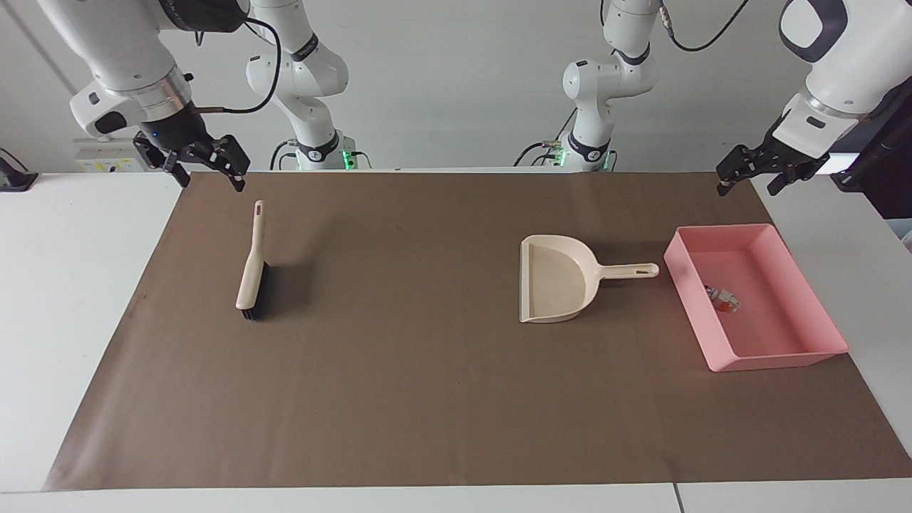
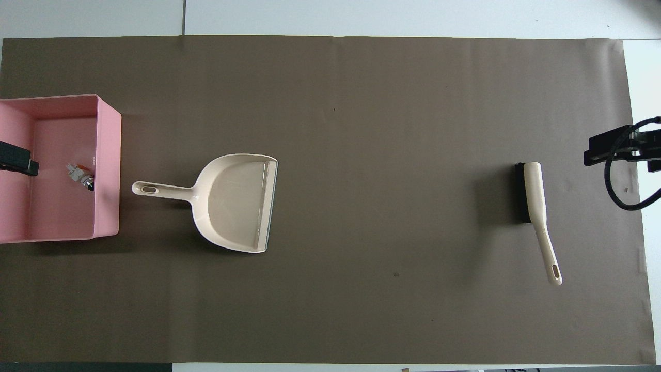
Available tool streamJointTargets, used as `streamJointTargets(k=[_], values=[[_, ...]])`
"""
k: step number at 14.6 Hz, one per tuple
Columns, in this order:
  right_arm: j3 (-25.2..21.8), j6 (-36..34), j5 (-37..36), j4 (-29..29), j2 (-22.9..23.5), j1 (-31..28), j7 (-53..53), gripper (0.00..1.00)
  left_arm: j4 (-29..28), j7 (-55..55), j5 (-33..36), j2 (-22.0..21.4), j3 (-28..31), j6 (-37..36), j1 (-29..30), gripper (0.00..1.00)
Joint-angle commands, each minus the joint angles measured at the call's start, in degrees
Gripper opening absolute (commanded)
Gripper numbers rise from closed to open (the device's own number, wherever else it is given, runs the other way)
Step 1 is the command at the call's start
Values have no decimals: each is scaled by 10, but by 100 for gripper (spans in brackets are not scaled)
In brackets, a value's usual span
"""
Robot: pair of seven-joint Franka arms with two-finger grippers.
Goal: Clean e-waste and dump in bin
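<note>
The e-waste point(image 1: 723, 299) is a small cluster of parts lying inside the pink bin point(image 1: 784, 350), at the left arm's end of the table. It also shows in the overhead view point(image 2: 81, 175) within the bin point(image 2: 108, 170). My left gripper point(image 1: 747, 187) hangs open and empty, high over the bin's outer side; one dark finger shows in the overhead view point(image 2: 18, 166). My right gripper point(image 1: 212, 179) hangs open and empty, high over the mat's edge beside the brush; it also shows in the overhead view point(image 2: 614, 150).
A cream dustpan point(image 1: 556, 281) lies empty on the brown mat point(image 1: 427, 399) beside the bin, its handle pointing at the bin. A cream brush with black bristles point(image 1: 251, 274) lies at the right arm's end. White table borders the mat.
</note>
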Motion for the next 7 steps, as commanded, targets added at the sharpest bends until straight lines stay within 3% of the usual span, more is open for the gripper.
streamJointTargets(k=[1,7], values=[[-1,1,1,-10,-9,-4,-13,99,-5,-19,16,-2,0,-4,-12,98],[-1,8,-12,-11,-9,-4,-14,99,-5,-27,15,-2,0,10,-11,98]])
